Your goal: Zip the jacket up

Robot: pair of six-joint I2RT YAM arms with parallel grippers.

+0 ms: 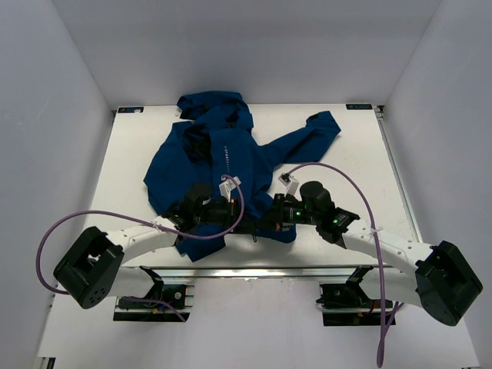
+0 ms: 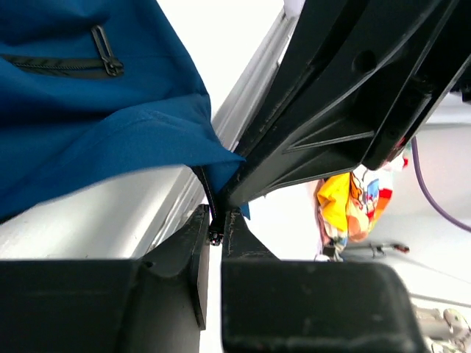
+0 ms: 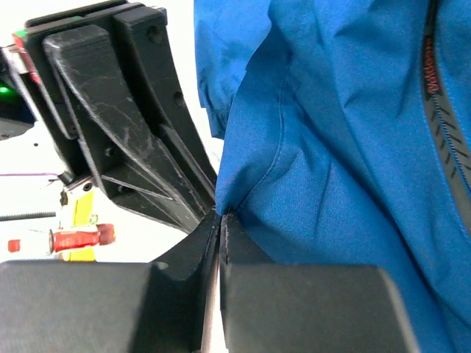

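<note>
We see the large, dark navy-blue hooded fabric jacket [image 1: 207,165] lying rumpled on the white table [image 1: 346,161], hood toward the far edge and one sleeve flung out to the right. From above, both arms meet at the jacket's near hem, but their black bodies hide the fingertips there.

The left wrist view shows the left gripper [image 2: 217,232] with its jaws drawn almost together, a thin dark strip of the jacket's edge pinched between them. The right gripper's black frame crosses just above. This view alone shows a black pocket zipper [image 2: 66,66] on the blue cloth.

The right wrist view shows the right gripper [image 3: 221,220] fully closed on a fold of blue fabric at the hem. It also shows a dark zipper tape with some reddish teeth running down the jacket. Only the top view gives us the tiny white chest lettering [image 1: 225,154].
</note>
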